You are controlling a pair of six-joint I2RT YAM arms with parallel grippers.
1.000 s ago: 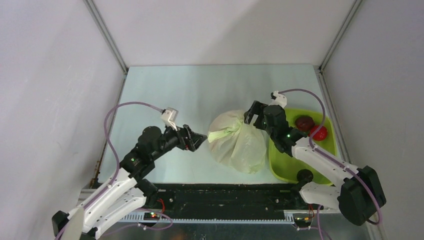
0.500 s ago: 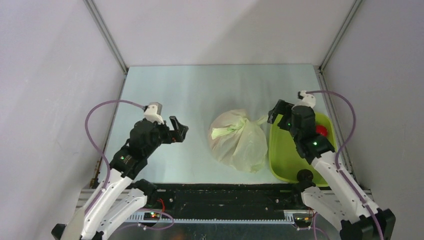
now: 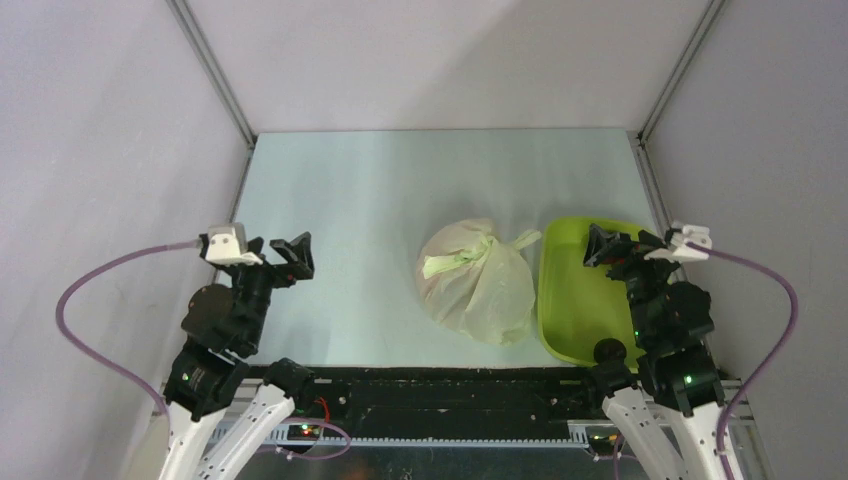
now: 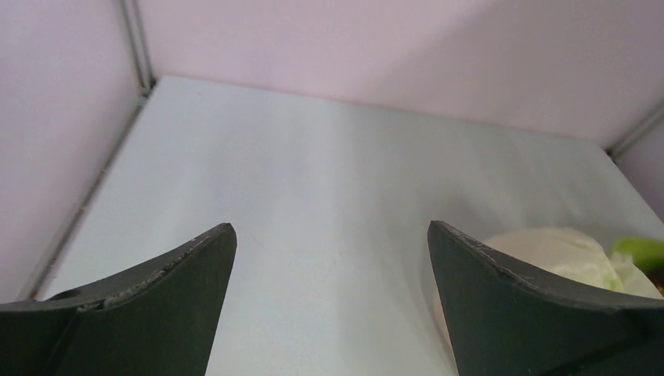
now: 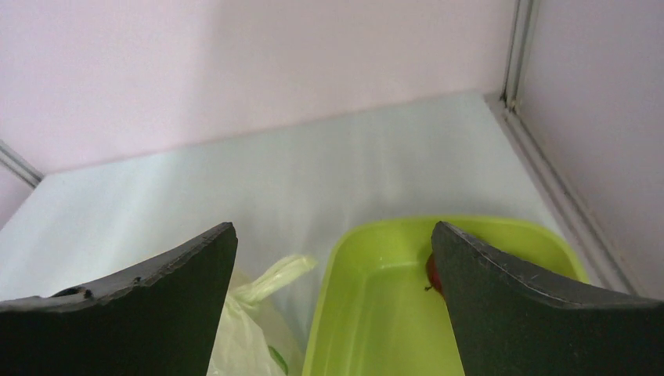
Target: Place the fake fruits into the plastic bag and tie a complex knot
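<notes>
One bag (image 3: 475, 290), one knot (image 3: 489, 245) and one tray (image 3: 568, 300) were counted. Only one fruit (image 5: 433, 276), red, was seen, partly hidden.

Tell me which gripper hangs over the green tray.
The right gripper, open above the lime-green tray. The left gripper, also open, hangs over the table, well apart from the plastic bag.

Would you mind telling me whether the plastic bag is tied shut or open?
Tied shut: the plastic bag is gathered at its neck into a knot, with two flat tails sticking out sideways.
</notes>
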